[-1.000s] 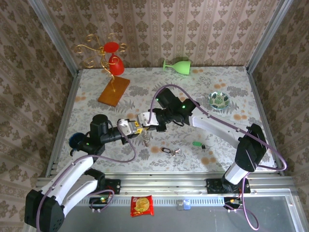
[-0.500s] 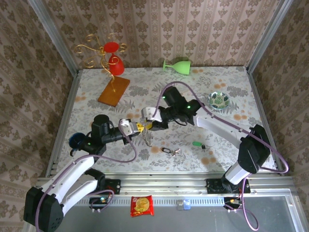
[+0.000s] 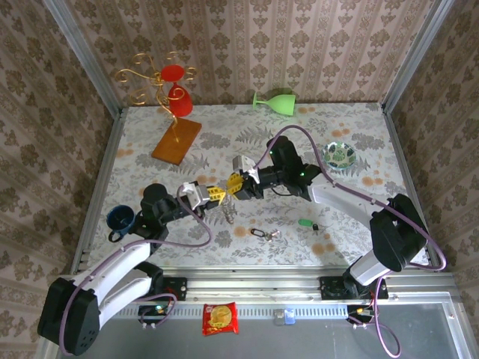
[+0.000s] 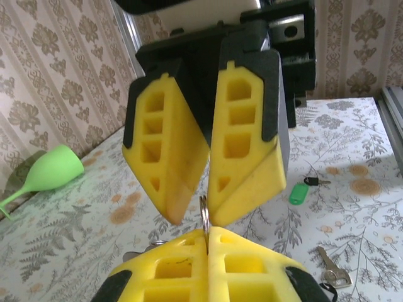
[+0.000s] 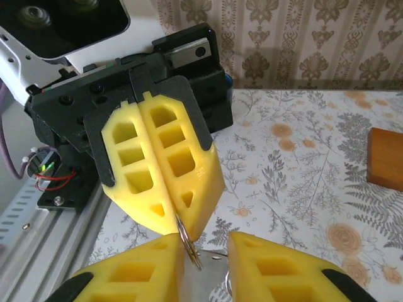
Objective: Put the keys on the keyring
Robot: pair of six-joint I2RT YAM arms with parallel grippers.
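Centrally, over the floral surface (image 3: 352, 120): left claw (image 3: 219, 192) and right claw (image 3: 230, 188), tip to tip.

1. Left claw. Yellow fingers (image 4: 170, 270) pressed flat together, pinching a thin metal keyring (image 4: 203, 217) by its edge. In the right wrist view the ring juts from between those closed tips. In the top view something small hangs just under the two claws; too fine to make out.
2. Right claw. Fingers (image 5: 135, 274) narrowly apart, set to either side of the jutting ring. Whether either finger touches the ring cannot be told.
3. Silver key (image 3: 266, 234), dark head with small ring. It lies flat on the surface, nearer the front edge than the claws, held by neither.
4. Green-headed key (image 3: 305, 223). Flat on the surface, to the right of the silver key and apart from it.
5. Green goblet (image 3: 275, 100). On its side at the far edge.
6. Patterned round dish (image 3: 339, 155). Far right.
7. Gold wire stand (image 3: 142, 78) on a wooden base (image 3: 177, 140), carrying a red goblet (image 3: 178, 99). Far left.
8. Blue cup (image 3: 120, 218). Beside the left arm.
9. Snack packet (image 3: 219, 318). On the frame in front of the surface, between the arm bases.
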